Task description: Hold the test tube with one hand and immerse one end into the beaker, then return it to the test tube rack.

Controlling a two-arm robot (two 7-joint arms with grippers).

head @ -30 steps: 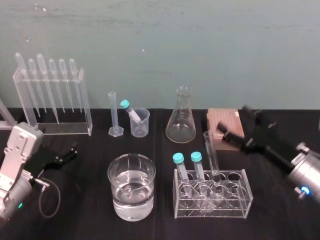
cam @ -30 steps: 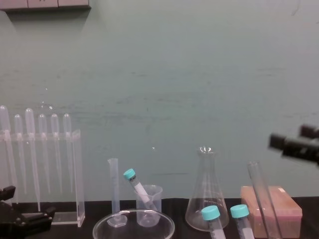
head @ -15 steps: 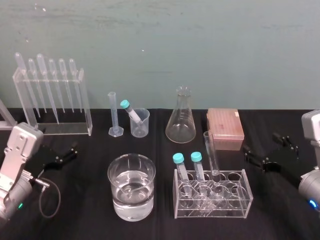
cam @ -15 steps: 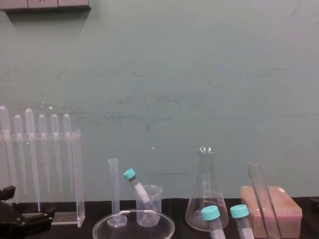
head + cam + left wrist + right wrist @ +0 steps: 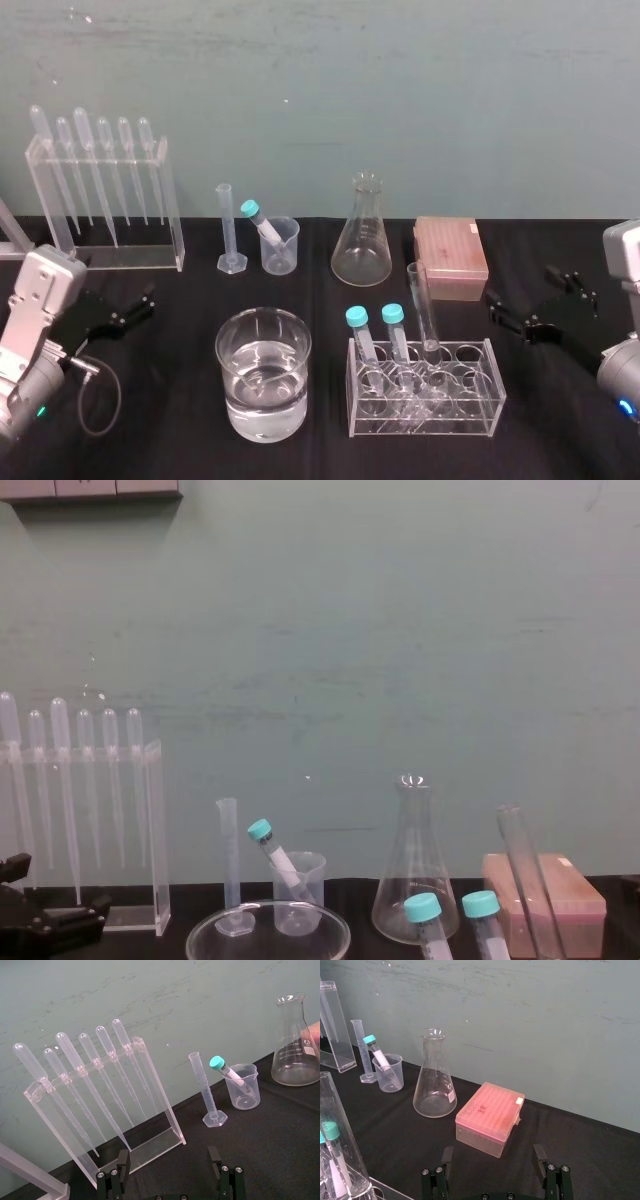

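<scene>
teal wall behind, black counter [image 5: 180, 420] below. the beaker [image 5: 262, 375], part full of water, sits near the front edge, left of centre. the clear test tube rack [image 5: 425, 400] stands beside it toward the front right. the test tube [image 5: 424, 305] rises from the rack's back row, near upright, mouth up. the right gripper [image 5: 538, 303], spread wide and empty, lies just right of the tube and is the nearer arm. the left gripper [image 5: 130, 308], also spread, rests by the left edge.

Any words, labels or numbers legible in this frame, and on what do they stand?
Nothing is legible.
Conical flask: printed scale lines and a white patch, too blurred to read.
Pink box: dark mark on its lid, unreadable.
Measuring cylinder: faint scale lines, no digits readable.
</scene>
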